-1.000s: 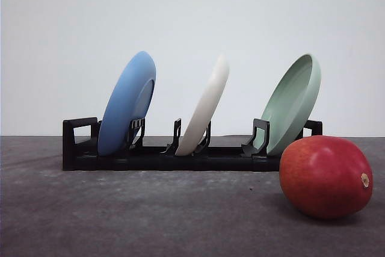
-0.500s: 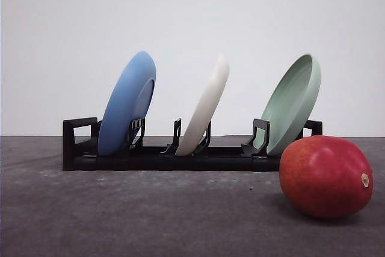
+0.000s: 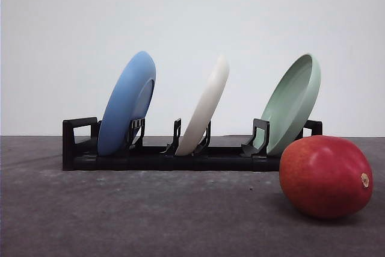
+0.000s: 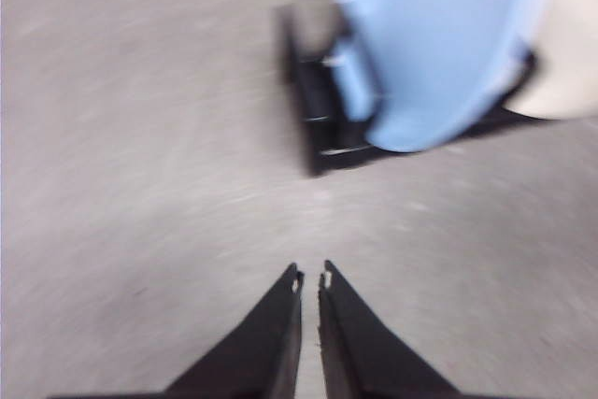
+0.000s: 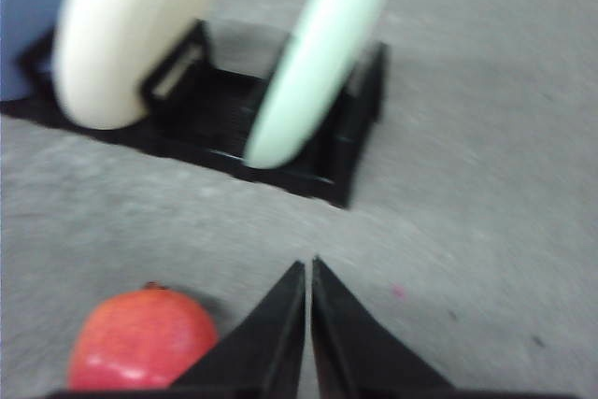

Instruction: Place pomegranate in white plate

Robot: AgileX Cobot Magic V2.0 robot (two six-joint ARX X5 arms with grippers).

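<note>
- Pomegranate [image 3: 325, 176]: at rest on the bench [image 3: 150, 215], lower right of the front view, just in front of the rack's [image 3: 180, 156] right end. Ungrasped.
- White plate [image 3: 207, 105]: on edge in the rack's middle slot, between the blue plate [image 3: 126, 103] and green plate [image 3: 293, 103]. It bears nothing.
- Left tool [image 4: 310, 279]: fingers pressed together, empty, over bare bench near the blue plate.
- Right tool [image 5: 308, 268]: likewise clenched and empty, pomegranate just beside it at lower left of the right wrist view.
- Assessment: nothing completed. Grasp, carry and placement all remain; the plate probably needs laying flat first.
</note>
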